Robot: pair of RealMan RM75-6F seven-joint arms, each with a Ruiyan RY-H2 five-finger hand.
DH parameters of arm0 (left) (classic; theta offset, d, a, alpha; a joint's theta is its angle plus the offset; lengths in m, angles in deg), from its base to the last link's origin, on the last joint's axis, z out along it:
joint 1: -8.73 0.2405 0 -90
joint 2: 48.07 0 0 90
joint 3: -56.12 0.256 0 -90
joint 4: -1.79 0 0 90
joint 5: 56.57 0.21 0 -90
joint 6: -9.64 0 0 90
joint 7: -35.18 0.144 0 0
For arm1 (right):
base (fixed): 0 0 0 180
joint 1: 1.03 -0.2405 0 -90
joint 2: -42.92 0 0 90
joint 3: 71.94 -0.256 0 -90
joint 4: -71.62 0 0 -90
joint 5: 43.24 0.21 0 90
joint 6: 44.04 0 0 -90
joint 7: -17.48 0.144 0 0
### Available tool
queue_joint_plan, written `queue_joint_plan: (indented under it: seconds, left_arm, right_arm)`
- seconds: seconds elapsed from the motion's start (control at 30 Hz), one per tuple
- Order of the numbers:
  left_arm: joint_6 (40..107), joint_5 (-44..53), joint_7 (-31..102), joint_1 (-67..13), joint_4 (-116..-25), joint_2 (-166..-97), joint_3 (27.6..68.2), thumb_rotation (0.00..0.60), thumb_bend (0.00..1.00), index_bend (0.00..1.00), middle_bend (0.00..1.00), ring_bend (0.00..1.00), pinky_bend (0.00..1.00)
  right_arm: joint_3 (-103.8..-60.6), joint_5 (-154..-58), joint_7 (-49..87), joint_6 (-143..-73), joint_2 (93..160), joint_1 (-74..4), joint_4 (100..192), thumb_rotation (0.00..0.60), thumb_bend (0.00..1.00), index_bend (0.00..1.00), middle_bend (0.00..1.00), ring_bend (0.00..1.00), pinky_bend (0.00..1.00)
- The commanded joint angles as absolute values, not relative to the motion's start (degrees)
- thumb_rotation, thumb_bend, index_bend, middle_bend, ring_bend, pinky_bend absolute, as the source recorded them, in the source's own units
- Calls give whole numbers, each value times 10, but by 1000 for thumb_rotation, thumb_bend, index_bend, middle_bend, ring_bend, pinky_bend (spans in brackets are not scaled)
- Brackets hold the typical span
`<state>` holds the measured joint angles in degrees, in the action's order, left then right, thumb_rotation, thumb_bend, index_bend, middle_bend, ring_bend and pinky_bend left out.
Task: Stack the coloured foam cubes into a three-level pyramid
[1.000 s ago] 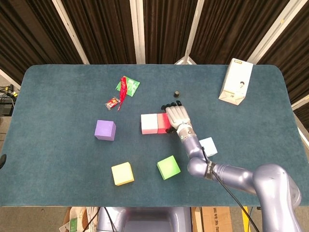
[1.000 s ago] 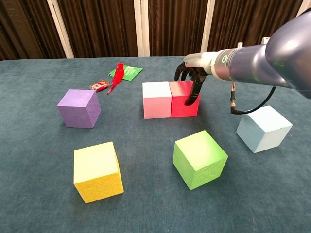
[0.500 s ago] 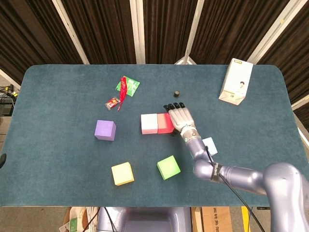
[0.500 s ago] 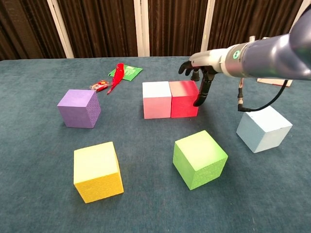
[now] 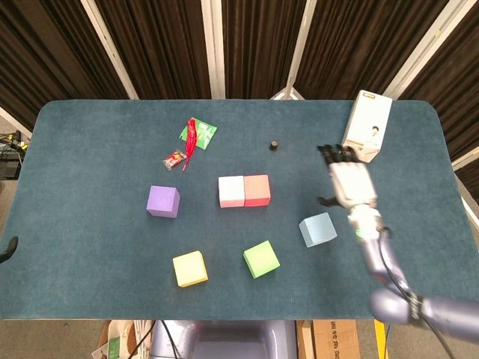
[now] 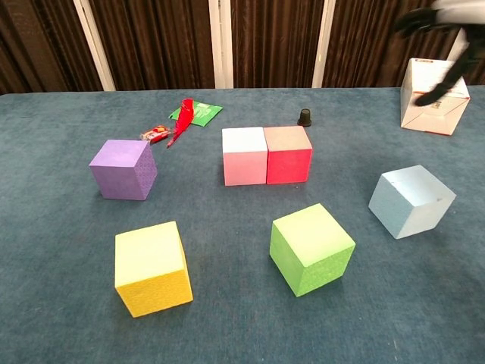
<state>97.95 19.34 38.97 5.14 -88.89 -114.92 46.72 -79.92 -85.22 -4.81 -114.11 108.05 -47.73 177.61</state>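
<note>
Though labelled, white carton (image 5: 366,126) print unreadable

R hand (image 5: 350,182) raised above table, fingers spread, holding nothing; L hand partly visible.

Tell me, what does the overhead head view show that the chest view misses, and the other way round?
Only the head view shows the whole right hand and its arm, plus every edge of the table. The chest view shows more of the cubes' side faces, such as the yellow cube. Both share the pink cube touching the red cube, and the white carton.
</note>
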Motion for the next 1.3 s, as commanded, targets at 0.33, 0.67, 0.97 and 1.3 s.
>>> queue_joint_plan:
  seconds: [0.33,0.67,0.97,1.3]
  left_arm:
    - [963,197,405,36,-944,-1140,465,600,337,73,0,0,0]
    - [826,132,467,-44,-1056,-1063,435,600,292,74,7,0,0]
    - [708,-21,577,-151,-1089,-1066,409,600,272,96,43,0,0]
    - [621,-178,677,-291,-1019,-1140,403,600,272,96,47,0,0]
  right_arm:
    - [-626,-1215,86,-1377,1076,-194,1713,600,190,86,107,0,0]
    - [-631,-1261,69,-1382,1115,-151,1677,600,190,86,107,0,0]
    - [-655,-1250,93,-1358,1107,-137,1670,600,191,86,107,0,0]
    - [-674,-1235,81,-1320,1104,-129,1678,600,191,86,107,0,0]
